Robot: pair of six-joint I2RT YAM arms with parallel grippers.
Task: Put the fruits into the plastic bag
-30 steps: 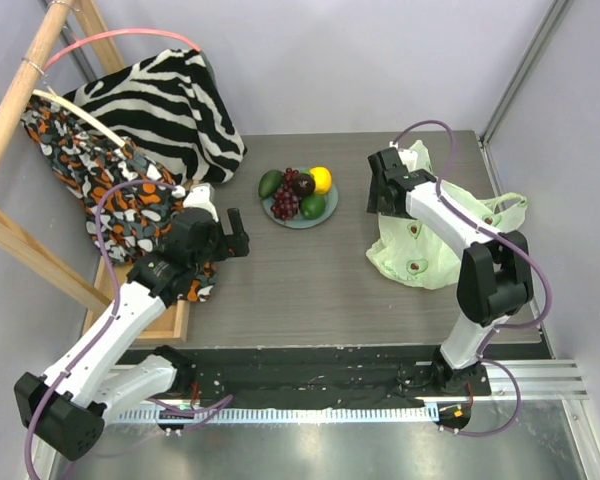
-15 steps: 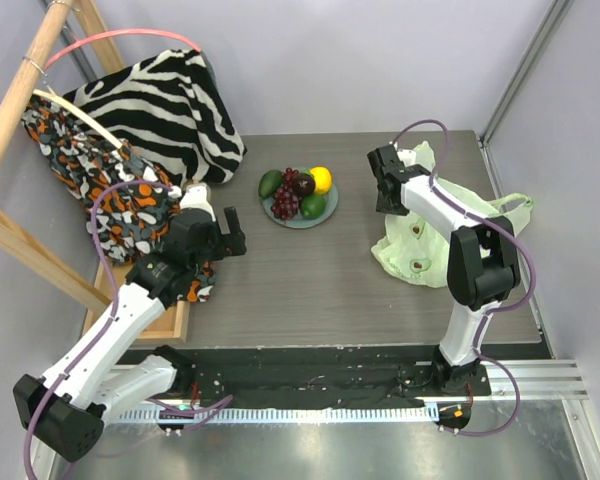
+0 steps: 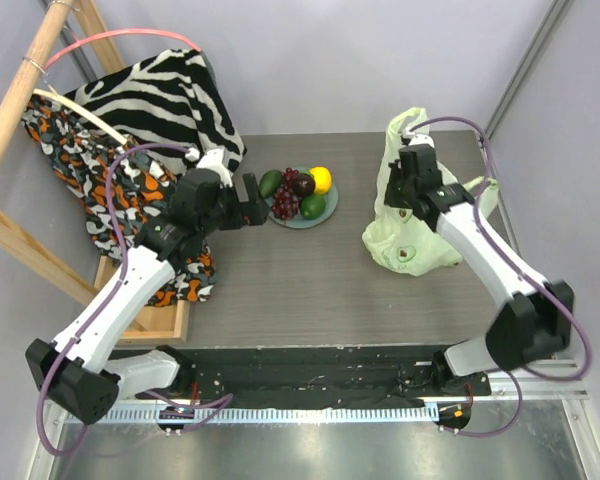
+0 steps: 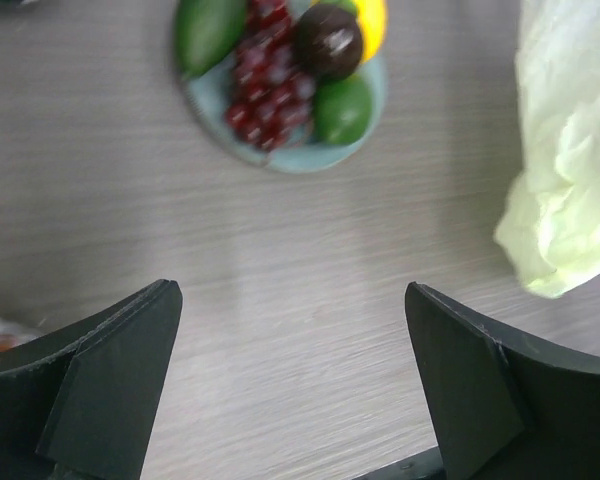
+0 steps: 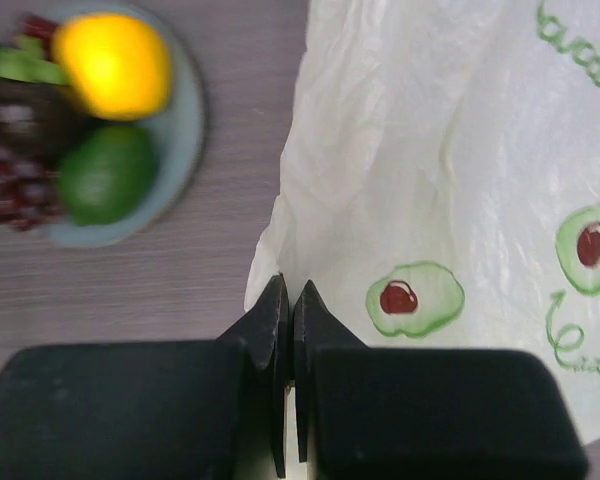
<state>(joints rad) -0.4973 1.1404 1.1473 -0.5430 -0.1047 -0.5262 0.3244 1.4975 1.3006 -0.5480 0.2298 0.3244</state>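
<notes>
Five fruits (image 3: 300, 190) sit on one plate (image 4: 305, 160); one bag (image 3: 410, 245) lies at three o'clock. The left gripper (image 4: 290, 295) gapes wide, now nearer the plate. The right gripper (image 5: 287, 300), open before, pinches the lifted bag.

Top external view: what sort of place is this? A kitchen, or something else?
Probably a robot test cell, not a kitchen: two arms bolted to a metal rail at the table edge, bare grey walls, and a staged plate of fruits and a plastic bag.

Left wrist view's top edge crops avocado (image 4: 208, 35) and lemon (image 4: 373, 22); right wrist view blurs the grapes (image 5: 10, 200).
</notes>
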